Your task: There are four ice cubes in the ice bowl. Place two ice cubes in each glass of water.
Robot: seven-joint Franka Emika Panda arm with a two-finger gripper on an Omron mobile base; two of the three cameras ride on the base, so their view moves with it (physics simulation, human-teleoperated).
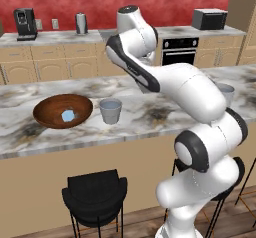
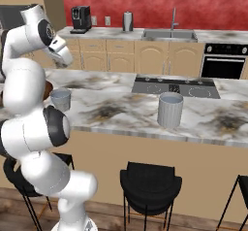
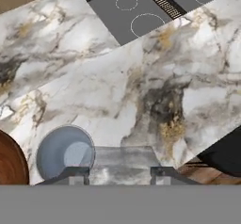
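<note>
Risk of a drop short of target: gripper [image 3: 120,175] at bottom centre of the hand view, jaws clenched partway on what looks like a pale translucent ice cube [image 3: 120,161], hanging over bare marble counter [image 3: 141,86] rather than over water. Nearer glass [image 3: 65,151] sits at lower left of that view, just off to the side of the fingertips [image 3: 77,173], with the ice bowl [image 3: 8,164] cut off at the far left edge. Letting go now probably means a cube on the marble, sliding away and hard to pinch again. Small, slick cube, thin hold: likely to slip or twist out during a quick sideways swing. Coming in too low could clip the rim and tip the tumbler. In the left base view, remaining ice [image 1: 68,115] lies left of centre in the bowl, number impossible to tell, so miscounting is possible. Taller glass [image 2: 170,109] stands well apart, centre right of the right base view.
</note>
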